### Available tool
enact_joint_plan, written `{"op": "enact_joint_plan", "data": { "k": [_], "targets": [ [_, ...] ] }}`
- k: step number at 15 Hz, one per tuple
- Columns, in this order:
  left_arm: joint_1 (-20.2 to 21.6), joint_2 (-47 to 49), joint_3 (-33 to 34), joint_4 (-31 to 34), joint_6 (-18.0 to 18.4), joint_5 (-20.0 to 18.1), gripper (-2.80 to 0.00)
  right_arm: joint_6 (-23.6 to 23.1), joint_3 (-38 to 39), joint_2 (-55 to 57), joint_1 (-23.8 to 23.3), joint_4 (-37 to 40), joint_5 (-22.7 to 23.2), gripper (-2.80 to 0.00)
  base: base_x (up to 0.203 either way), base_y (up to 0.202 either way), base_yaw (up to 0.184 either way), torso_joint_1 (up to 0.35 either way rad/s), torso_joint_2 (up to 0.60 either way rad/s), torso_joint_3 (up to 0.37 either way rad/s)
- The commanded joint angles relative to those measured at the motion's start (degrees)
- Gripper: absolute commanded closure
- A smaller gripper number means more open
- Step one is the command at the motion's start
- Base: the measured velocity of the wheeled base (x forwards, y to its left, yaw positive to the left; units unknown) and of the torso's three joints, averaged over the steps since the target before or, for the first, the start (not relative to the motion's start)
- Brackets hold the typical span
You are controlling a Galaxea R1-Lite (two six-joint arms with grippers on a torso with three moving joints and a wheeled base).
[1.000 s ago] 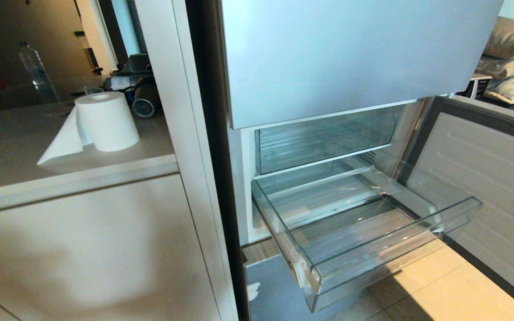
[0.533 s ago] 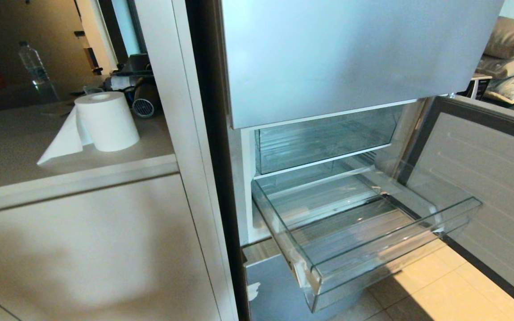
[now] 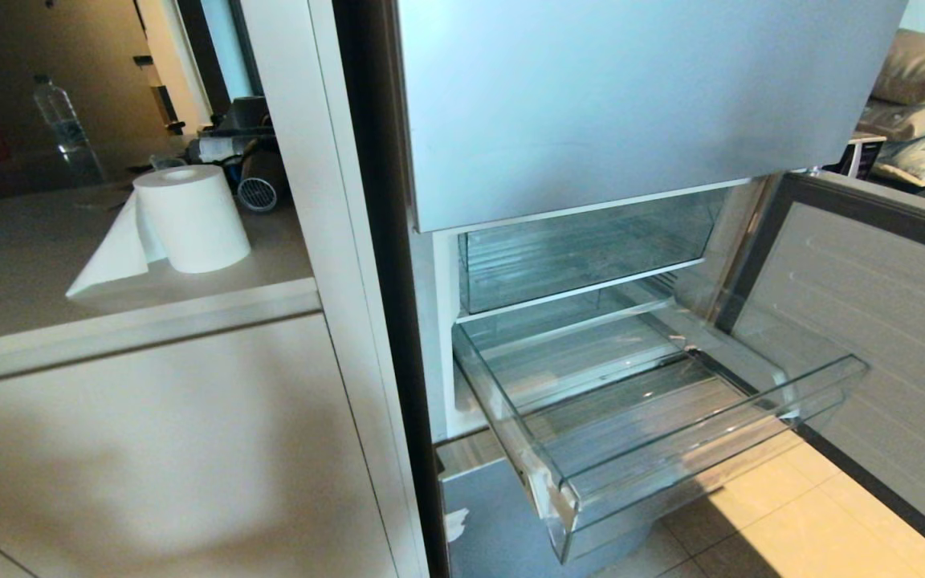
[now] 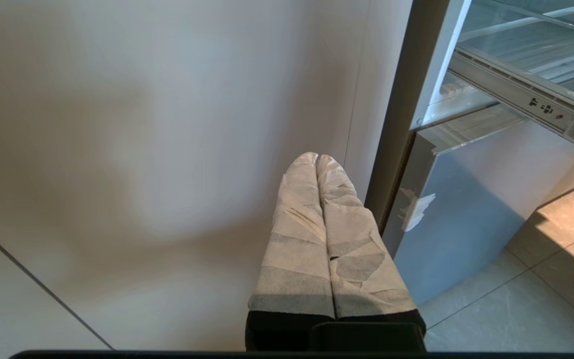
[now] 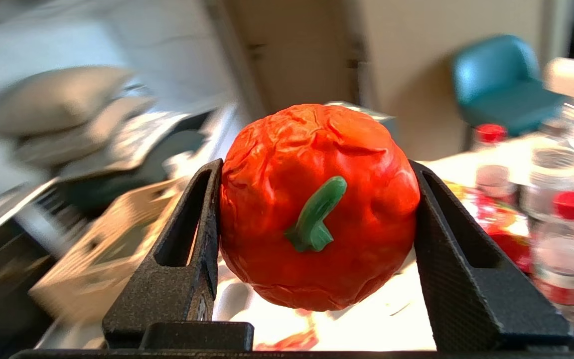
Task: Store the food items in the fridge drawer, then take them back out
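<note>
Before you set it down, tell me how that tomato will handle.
The tomato, pinched between the right gripper's jaws, looks wrinkled and dented, so probably soft and light. Being round, it may roll on the fridge drawer's ribbed floor.

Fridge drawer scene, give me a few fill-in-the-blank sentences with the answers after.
The fridge drawer is pulled ____.
The right end effector grips a red ____ with a green stem.
The left end effector has its fingers pressed ____.
On the counter stands a roll of white ____.

Answers: out; tomato; together; paper
</note>
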Motion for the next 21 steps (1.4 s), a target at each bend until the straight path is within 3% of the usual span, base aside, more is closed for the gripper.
{"op": "enact_joint_plan", "data": {
  "k": [1,13,17,21],
  "targets": [
    [0.0,0.1,0.1,0.0,0.0,0.0,0.00,0.8,-2.5,9.1,-3.5,-1.4,0.2,0.00,0.000,0.000,0.000,0.000,0.00,0.000],
    [0.0,0.1,0.1,0.0,0.0,0.0,0.00,1.5,-12.8,34.0,-12.3,-1.8,7.9,0.00,0.000,0.000,0.000,0.000,0.00,0.000],
    [0.0,0.1,0.1,0.0,0.0,0.0,0.00,1.5,-12.8,36.8,-13.6,-1.8,12.0,0.00,0.000,0.000,0.000,0.000,0.00,0.000],
    [0.0,0.1,0.1,0.0,0.0,0.0,0.00,1.0,-11.1,38.0,-13.7,-1.8,12.6,0.00,0.000,0.000,0.000,0.000,0.00,0.000]
  ]
}}
